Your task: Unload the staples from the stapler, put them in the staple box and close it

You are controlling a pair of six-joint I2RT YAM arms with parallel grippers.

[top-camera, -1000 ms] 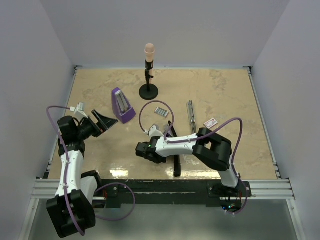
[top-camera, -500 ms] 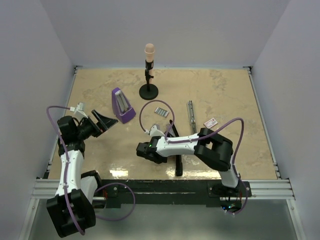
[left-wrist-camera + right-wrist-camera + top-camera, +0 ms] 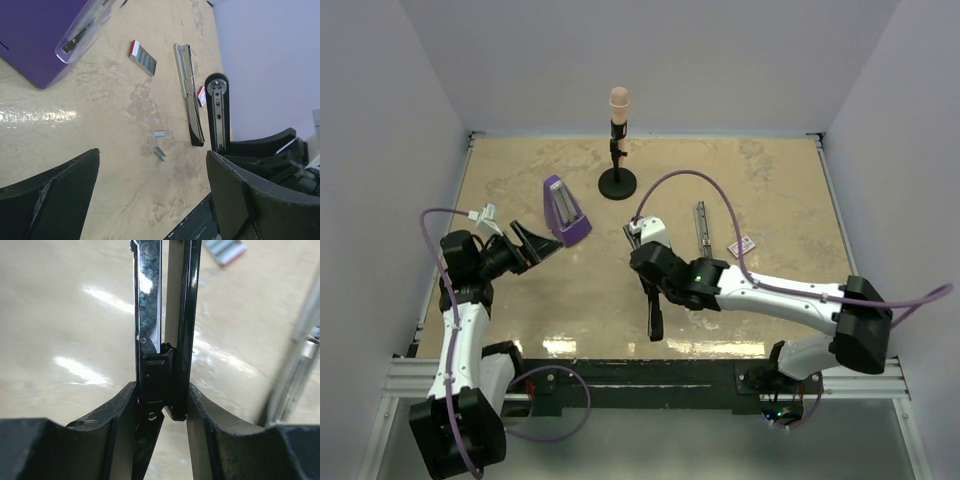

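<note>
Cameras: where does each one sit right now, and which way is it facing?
Top external: fixed above and behind the bases, looking down on the table; both arms show, left pincer and right pincer included.
Left wrist: low over the table's left side, looking across it to the right; its own open fingers frame the bottom.
Right wrist: just behind its fingers, looking along the stapler they clamp, toward the staples.
Shared: both wrist views show the staples and the stapler.

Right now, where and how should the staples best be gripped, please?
Probably mid-strip, across the short width, straight down from above, once the right arm over them moves off. The staples lie flat on the table, nothing touching them, so only their long edges offer a hold.
</note>
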